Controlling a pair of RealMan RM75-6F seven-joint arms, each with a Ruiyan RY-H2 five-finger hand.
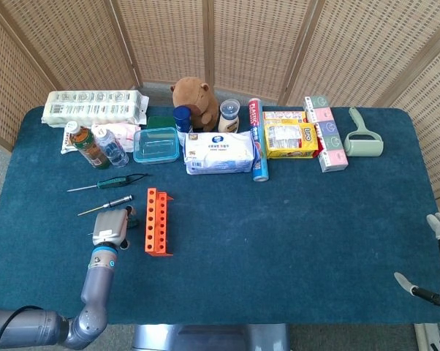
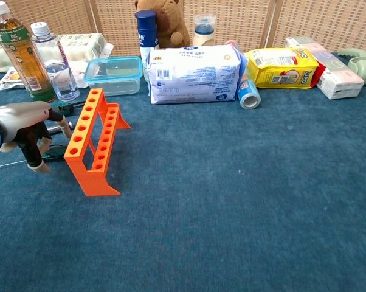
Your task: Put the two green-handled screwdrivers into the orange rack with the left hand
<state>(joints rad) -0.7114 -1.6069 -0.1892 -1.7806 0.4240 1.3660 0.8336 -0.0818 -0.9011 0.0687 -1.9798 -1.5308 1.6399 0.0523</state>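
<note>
Left hand (image 2: 26, 125) low on the tabletop (image 2: 231, 201), fingers curled down over a screwdriver (image 2: 52, 156) lying under it; can't tell if it's actually gripped. Rack (image 2: 93, 141) just to the hand's right, all holes empty, so nothing placed yet. Second screwdriver (image 1: 110, 183) lies on the cloth beyond the hand, untouched. A metal-handled driver (image 1: 107, 205) sits between them. Both insertions still to do. Right hand (image 1: 439, 252) idle at the far right edge, fingers spread, holding nothing.
</note>
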